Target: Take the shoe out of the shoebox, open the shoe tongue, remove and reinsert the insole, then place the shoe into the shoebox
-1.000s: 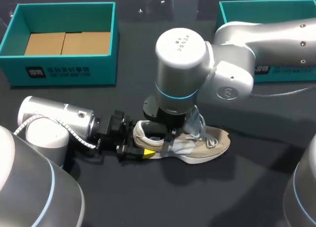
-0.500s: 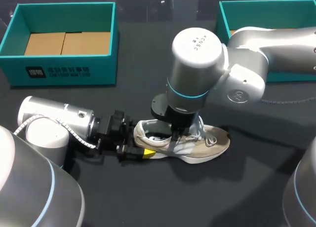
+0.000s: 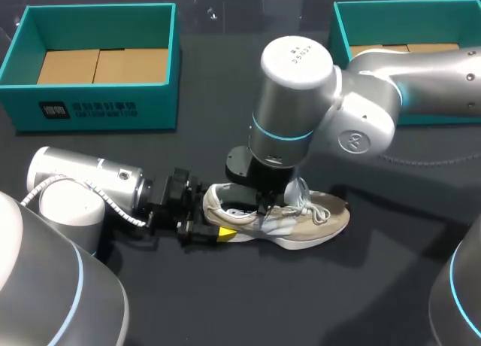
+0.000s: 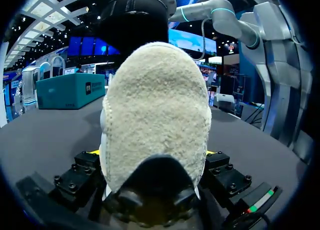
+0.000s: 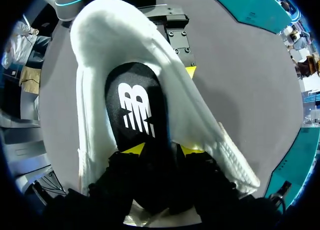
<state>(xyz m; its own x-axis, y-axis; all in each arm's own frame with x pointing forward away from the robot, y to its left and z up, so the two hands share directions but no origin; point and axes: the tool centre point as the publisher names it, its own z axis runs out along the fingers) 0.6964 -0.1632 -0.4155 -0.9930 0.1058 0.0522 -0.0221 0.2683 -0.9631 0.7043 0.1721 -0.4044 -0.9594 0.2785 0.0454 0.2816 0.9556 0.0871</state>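
A beige and white shoe [image 3: 308,220] lies on its sole on the dark table, toe to the right. My left gripper [image 3: 213,230] is shut on its heel, and the fuzzy heel [image 4: 155,110] fills the space between the fingers in the left wrist view. My right gripper [image 3: 263,207] reaches down into the shoe's mouth. In the right wrist view its yellow fingertips [image 5: 134,149] stand apart on the black insole [image 5: 132,107], which lies flat inside the shoe. The right gripper [image 5: 163,150] is closing, with nothing pinched.
A teal shoebox [image 3: 98,105] with a cardboard floor stands at the back left. A second teal box [image 3: 340,19] stands at the back right, partly behind my right arm. Bare table lies in front of the shoe.
My right arm's wrist has shifted to the right over the shoe, and its fingers have parted inside the shoe's mouth. The shoe and my left arm have stayed put.
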